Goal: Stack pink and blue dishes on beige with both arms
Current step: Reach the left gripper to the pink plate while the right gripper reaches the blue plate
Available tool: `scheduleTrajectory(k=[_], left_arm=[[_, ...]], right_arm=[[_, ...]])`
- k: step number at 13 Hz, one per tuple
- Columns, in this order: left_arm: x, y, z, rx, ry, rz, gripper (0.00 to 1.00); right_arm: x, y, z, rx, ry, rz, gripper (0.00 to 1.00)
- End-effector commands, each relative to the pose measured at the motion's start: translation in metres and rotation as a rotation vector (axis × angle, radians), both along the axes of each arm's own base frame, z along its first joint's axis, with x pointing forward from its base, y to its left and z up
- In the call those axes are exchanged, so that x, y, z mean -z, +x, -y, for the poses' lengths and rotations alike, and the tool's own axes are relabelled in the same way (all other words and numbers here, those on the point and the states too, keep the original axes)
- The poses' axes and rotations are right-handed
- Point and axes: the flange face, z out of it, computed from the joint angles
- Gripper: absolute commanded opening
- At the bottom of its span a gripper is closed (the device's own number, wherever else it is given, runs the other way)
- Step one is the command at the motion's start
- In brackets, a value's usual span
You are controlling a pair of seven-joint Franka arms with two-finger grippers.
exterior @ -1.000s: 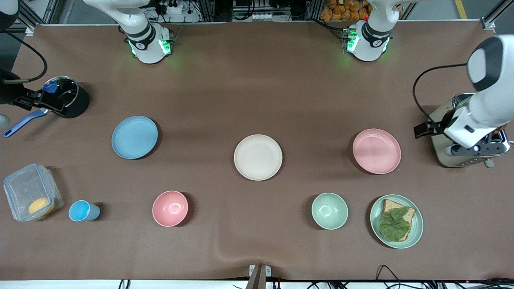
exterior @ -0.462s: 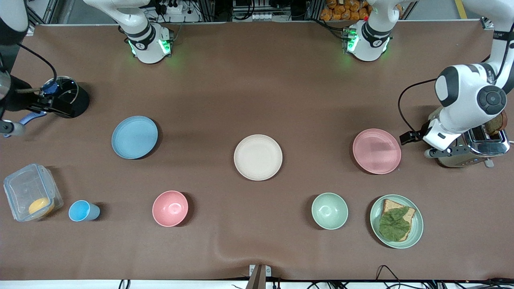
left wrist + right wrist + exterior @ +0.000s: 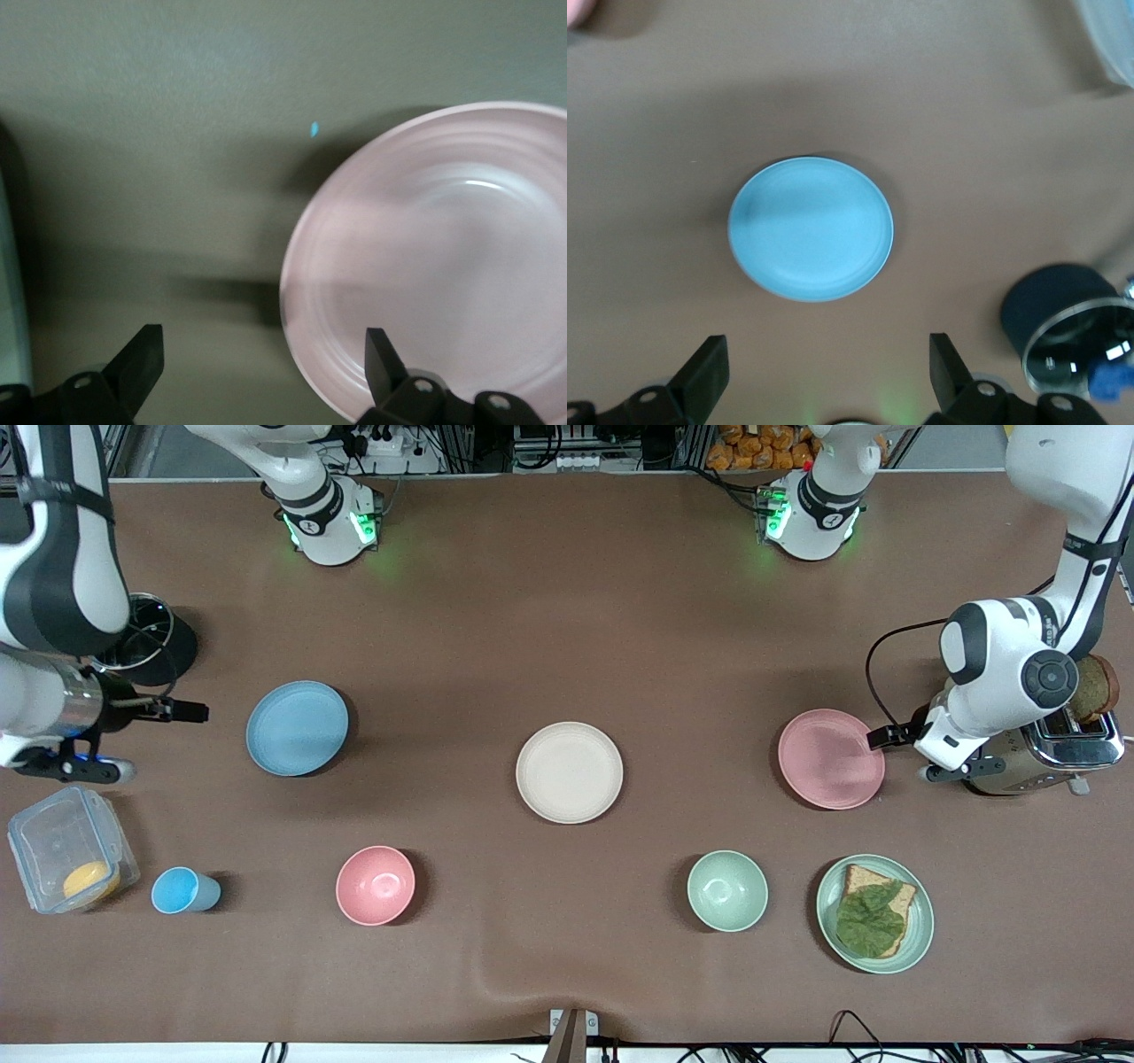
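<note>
Three flat plates lie in a row across the table. The beige plate [image 3: 570, 772] is in the middle. Toward the right arm's end lies the blue plate [image 3: 297, 728], toward the left arm's end the pink plate [image 3: 831, 759]. My left gripper [image 3: 889, 733] hangs open at the pink plate's edge. In the left wrist view the left gripper [image 3: 263, 341] has one finger over the rim of the pink plate [image 3: 443, 266] and one over bare table. My right gripper [image 3: 182, 711] is open beside the blue plate, apart from it. The right wrist view shows the right gripper [image 3: 826, 349] short of the blue plate [image 3: 811, 228].
A toaster [image 3: 1045, 757] stands under the left arm. A black pot with a glass lid [image 3: 146, 642] and a clear container [image 3: 69, 849] stand near the right arm. Nearer the front camera are a blue cup [image 3: 182, 891], pink bowl [image 3: 376, 885], green bowl [image 3: 727, 890] and green plate with bread [image 3: 875, 913].
Both arms have swung inward. The left gripper came from the toaster to the pink plate's edge. The right gripper left the black pot and moved toward the blue plate. The plates have not moved.
</note>
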Motion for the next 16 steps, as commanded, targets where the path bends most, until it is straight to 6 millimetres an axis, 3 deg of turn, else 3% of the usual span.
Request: scheduleTrajectory(k=[1, 5, 9, 13, 16], left_arm=[[0.016, 0.0, -0.007, 0.004, -0.006, -0.007, 0.96], [0.033, -0.002, -0.011, -0.019, -0.02, -0.025, 0.76], [0.037, -0.002, -0.013, -0.024, -0.022, -0.031, 0.46], [0.038, -0.002, -0.017, -0.044, -0.029, -0.032, 0.0], [0.035, -0.002, -0.016, -0.058, -0.046, -0.026, 0.0]], right_arm=[[0.045, -0.023, 0.027, -0.046, 0.065, 0.029, 1.0], [0.11, -0.043, 0.046, -0.131, 0.087, 0.096, 1.0], [0.173, -0.043, 0.066, -0.204, 0.115, 0.103, 1.0], [0.221, -0.046, 0.069, -0.244, 0.136, 0.078, 1.0], [0.237, -0.048, 0.063, -0.251, 0.144, 0.054, 1.0]])
